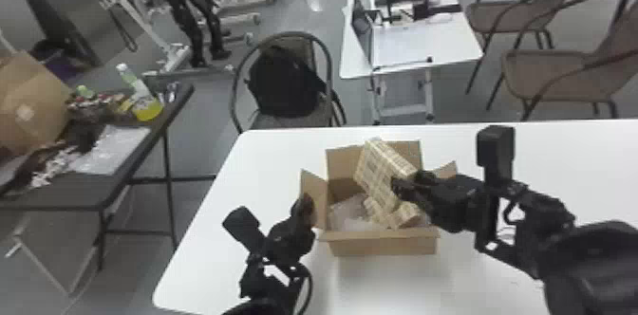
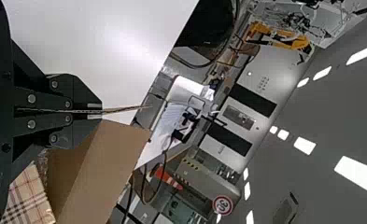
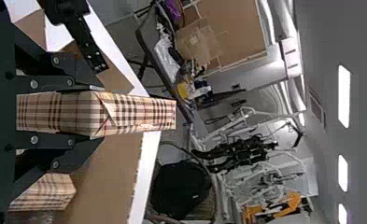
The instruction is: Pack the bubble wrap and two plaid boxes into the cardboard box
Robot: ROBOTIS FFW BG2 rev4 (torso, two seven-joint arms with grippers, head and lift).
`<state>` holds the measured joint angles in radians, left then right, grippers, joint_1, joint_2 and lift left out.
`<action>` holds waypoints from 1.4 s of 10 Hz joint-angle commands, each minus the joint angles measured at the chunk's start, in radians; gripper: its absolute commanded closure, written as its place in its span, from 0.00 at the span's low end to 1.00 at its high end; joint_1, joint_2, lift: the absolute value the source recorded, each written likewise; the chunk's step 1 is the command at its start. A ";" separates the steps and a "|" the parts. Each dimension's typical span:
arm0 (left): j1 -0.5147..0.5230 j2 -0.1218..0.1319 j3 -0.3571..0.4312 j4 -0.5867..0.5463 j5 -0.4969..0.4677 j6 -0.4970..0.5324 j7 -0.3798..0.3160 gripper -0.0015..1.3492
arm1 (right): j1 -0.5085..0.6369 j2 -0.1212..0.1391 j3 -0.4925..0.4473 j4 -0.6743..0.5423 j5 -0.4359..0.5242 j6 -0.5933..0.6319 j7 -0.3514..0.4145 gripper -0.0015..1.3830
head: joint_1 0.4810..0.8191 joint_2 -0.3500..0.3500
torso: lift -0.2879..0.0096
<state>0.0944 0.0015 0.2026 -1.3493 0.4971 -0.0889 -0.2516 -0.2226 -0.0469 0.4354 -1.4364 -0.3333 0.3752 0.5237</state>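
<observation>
Right pincer is grasping a tilted plaid box over the carton, left pincer is clenching its flap, bubble wrap and other plaid box are lying inside, surface is stretching beyond its sides

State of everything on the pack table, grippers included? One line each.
Cardboard box: upright, open, part packed.
Left flap: raised, pinched by the left gripper.
Bubble wrap: inside.
First plaid box: gripped, tilted over the opening.
Second plaid box: inside.
Left gripper: shut on the flap.
Right gripper: shut on the first plaid box.
</observation>
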 commanded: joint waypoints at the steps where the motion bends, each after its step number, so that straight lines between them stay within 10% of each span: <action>1: -0.001 -0.004 -0.002 0.001 0.003 -0.005 -0.001 0.90 | -0.007 0.004 0.002 0.064 -0.044 0.068 0.002 0.64 | 0.63 1.00 | 0.92; 6: -0.001 -0.004 -0.008 0.001 0.012 -0.009 -0.001 0.90 | -0.014 0.012 -0.017 0.131 0.026 -0.067 0.019 0.10 | 0.63 1.00 | 0.92; 9: 0.005 -0.004 0.003 0.001 0.021 -0.018 -0.001 0.90 | 0.152 -0.004 -0.241 -0.048 0.263 -0.265 0.012 0.09 | 0.63 1.00 | 0.92; 14: 0.037 -0.004 0.023 0.001 0.023 -0.064 -0.001 0.90 | 0.554 -0.037 -0.653 -0.111 0.301 -0.538 -0.034 0.09 | 0.63 0.70 | 0.92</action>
<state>0.1267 0.0015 0.2229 -1.3489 0.5231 -0.1476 -0.2528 0.2888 -0.0817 -0.1716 -1.5583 -0.0371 -0.1144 0.4891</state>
